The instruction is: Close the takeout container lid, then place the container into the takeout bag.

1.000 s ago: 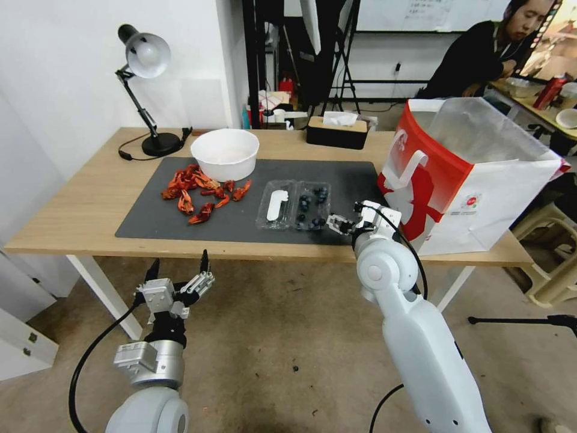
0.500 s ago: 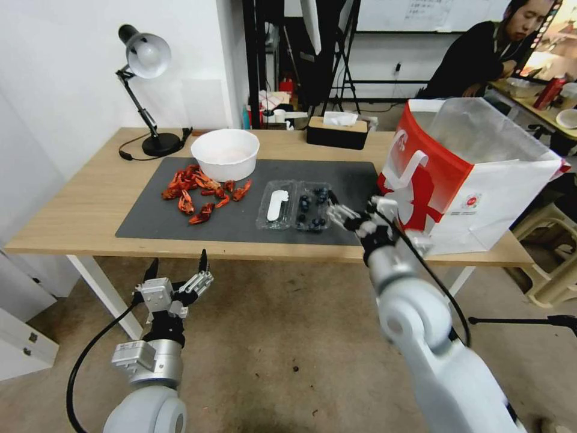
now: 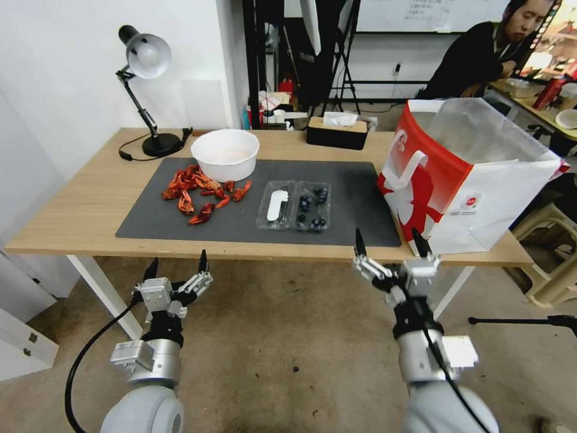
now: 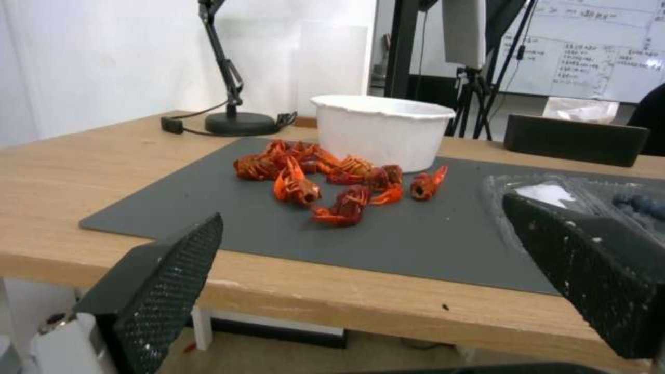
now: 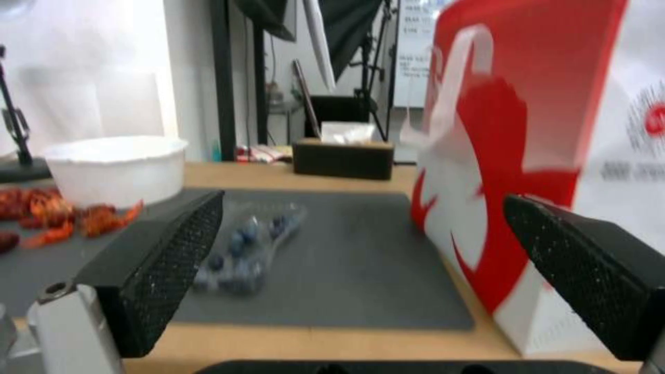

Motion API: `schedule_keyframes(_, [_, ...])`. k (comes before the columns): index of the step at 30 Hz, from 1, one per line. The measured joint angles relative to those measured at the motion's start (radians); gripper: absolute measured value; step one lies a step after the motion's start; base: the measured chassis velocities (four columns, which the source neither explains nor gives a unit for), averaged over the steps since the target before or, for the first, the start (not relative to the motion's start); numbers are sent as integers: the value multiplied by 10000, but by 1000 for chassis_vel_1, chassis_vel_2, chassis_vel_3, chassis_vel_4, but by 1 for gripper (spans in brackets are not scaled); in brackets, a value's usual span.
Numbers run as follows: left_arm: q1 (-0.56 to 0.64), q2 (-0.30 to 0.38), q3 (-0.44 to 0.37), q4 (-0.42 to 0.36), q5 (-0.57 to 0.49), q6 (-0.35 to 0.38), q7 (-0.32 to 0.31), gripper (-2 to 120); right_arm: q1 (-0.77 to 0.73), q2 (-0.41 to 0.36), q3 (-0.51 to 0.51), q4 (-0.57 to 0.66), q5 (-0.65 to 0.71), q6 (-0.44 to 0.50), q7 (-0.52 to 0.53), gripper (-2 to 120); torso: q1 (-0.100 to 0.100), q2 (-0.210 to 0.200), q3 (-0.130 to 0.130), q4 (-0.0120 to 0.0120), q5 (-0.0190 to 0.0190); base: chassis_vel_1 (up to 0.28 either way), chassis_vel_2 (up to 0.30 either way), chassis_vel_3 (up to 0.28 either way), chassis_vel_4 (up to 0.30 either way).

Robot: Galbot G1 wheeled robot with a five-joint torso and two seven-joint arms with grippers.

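Workshop corner with a wooden table

A light wooden table (image 3: 78,210) on white legs stands against a white wall (image 3: 60,72) over a bare concrete floor (image 3: 282,355); beyond the jaws, a desk lamp (image 3: 146,57) stands at its far corner, with dark tripods (image 3: 342,54) and a whiteboard (image 3: 421,15) behind.

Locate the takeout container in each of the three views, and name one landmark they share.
Head view: the takeout container lies open on the dark mat, between the crayfish and the takeout bag.
Left wrist view: the takeout container sits on the mat at the right of the view, partly behind one of the left gripper's fingers.
Right wrist view: the takeout container lies on the mat, near one of the right gripper's fingers.
Shared landmark: the white bowl.
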State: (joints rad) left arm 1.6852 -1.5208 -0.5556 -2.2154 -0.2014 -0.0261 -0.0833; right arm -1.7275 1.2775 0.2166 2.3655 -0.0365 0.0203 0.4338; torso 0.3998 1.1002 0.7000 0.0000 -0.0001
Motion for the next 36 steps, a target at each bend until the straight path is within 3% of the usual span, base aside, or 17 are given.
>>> schedule_keyframes(14, [76, 199, 158, -41, -28, -235, -40, 100, -306, 207, -199, -445, -235, 469, 188, 100, 2, -3, 0, 1, 1, 0, 0, 0, 0])
schedule_keyframes(18, [-51, 715, 669, 58, -495, -604, -219, 100, -304, 150, -94, -466, -110, 484, 181, 100, 1, -2, 0, 2, 0, 0, 0, 0, 0])
schedule_keyframes(22, [-500, 1536, 1510, 239, -1744, -966, -426, 100, -271, 88, 6, -493, 80, 485, 169, 100, 2, -2, 0, -1, -1, 0, 0, 0, 0])
schedule_keyframes(30, [-1388, 2469, 2410, 317, -4279, -908, -430, 100, -105, 11, 40, -682, 297, 487, 138, 100, 3, -3, 1, 1, 2, 0, 0, 0, 0])
schedule_keyframes(33, [-2123, 2894, 3055, 342, -6202, -605, -918, 100, -83, 30, 106, -825, 399, 540, 116, 100, 2, -3, 0, -3, 0, 0, 0, 0, 0])
schedule_keyframes(34, [-2123, 2894, 3055, 342, -6202, -605, -918, 100, -83, 30, 106, -825, 399, 540, 116, 100, 2, -3, 0, -3, 0, 0, 0, 0, 0])
schedule_keyframes(36, [-2394, 3000, 3283, 207, -7435, -320, -1411, 100, 111, -19, 76, -973, 587, 534, 75, 100, 2, -2, 1, -3, 0, 0, 0, 0, 0])
